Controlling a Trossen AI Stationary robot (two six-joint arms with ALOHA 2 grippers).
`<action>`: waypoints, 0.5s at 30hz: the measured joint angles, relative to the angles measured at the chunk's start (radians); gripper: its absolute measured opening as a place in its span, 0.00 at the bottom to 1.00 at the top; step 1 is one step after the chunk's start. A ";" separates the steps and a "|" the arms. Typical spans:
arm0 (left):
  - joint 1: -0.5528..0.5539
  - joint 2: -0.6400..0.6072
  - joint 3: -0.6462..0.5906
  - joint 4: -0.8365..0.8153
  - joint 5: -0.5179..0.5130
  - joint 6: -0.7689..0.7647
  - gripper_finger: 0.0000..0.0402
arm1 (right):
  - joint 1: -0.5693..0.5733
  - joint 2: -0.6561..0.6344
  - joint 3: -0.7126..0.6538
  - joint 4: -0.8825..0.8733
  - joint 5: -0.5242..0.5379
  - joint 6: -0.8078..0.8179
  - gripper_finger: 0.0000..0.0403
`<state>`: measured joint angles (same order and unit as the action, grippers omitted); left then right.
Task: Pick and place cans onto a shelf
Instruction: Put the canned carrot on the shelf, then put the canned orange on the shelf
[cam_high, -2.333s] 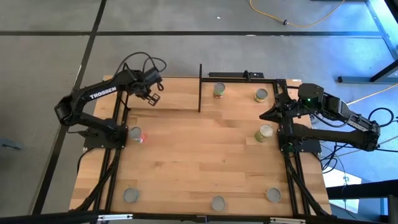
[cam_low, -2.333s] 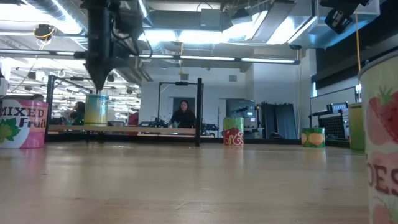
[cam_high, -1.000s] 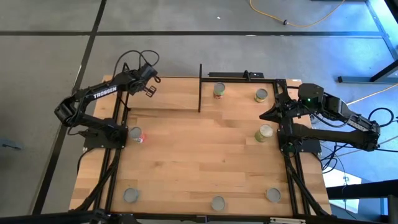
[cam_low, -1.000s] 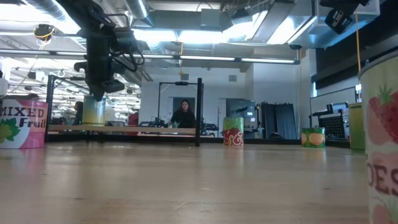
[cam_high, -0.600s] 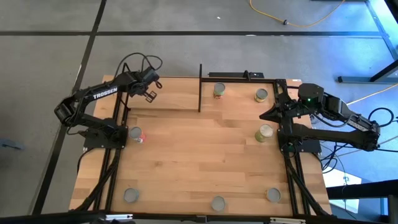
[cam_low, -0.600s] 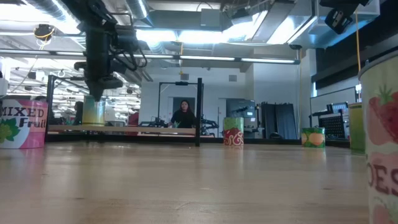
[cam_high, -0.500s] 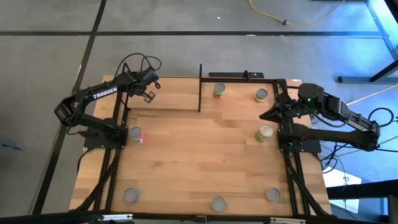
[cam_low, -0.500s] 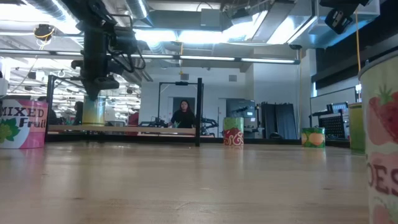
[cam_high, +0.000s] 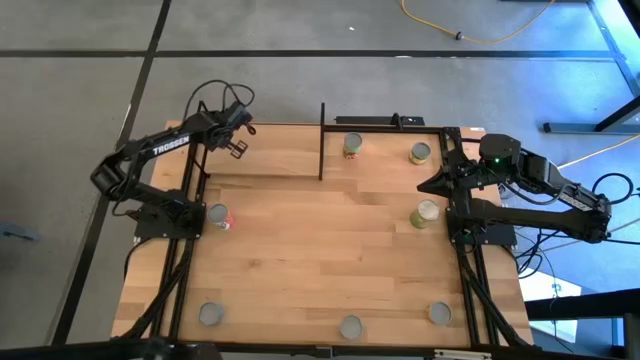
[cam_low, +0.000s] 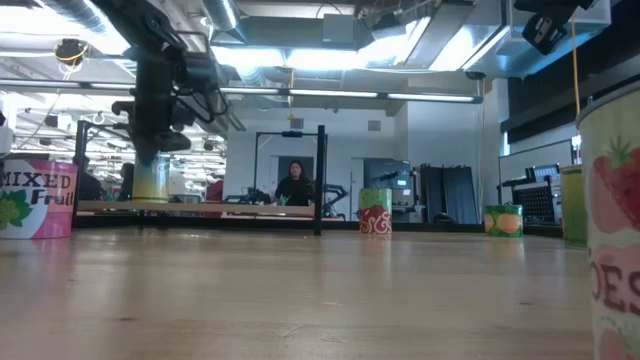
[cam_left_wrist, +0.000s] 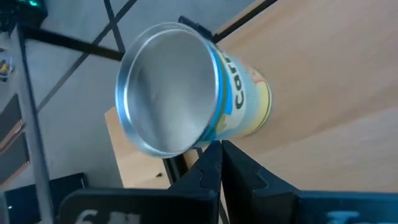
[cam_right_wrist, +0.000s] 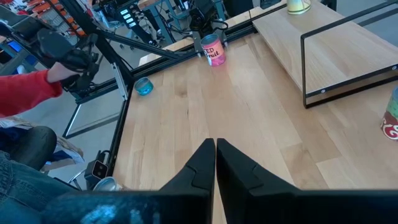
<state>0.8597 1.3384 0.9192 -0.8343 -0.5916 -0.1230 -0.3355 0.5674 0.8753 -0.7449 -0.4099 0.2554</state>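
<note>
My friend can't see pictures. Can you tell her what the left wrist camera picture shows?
A can with a shiny silver top and a yellow, blue and green label stands on a light-wood shelf, right ahead of the left tool. The tool's two dark fingers are shut together and hold nothing.

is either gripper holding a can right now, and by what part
Neither. The left gripper is shut and empty right beside the yellow-labelled can standing on the shelf. The right gripper is shut on nothing over the table.
</note>
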 joint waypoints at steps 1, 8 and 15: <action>0.000 0.004 0.000 0.011 0.003 0.002 0.00 | 0.000 0.000 0.000 0.000 0.000 0.000 0.05; 0.000 0.010 0.000 0.029 -0.007 0.003 0.00 | 0.000 0.000 0.000 0.000 0.000 -0.002 0.05; -0.049 0.009 0.039 -0.033 0.092 -0.015 0.00 | 0.000 0.000 0.000 0.000 -0.001 0.002 0.05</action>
<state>0.8108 1.3472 0.9580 -0.8675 -0.4999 -0.1385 -0.3355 0.5674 0.8753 -0.7452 -0.4107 0.2573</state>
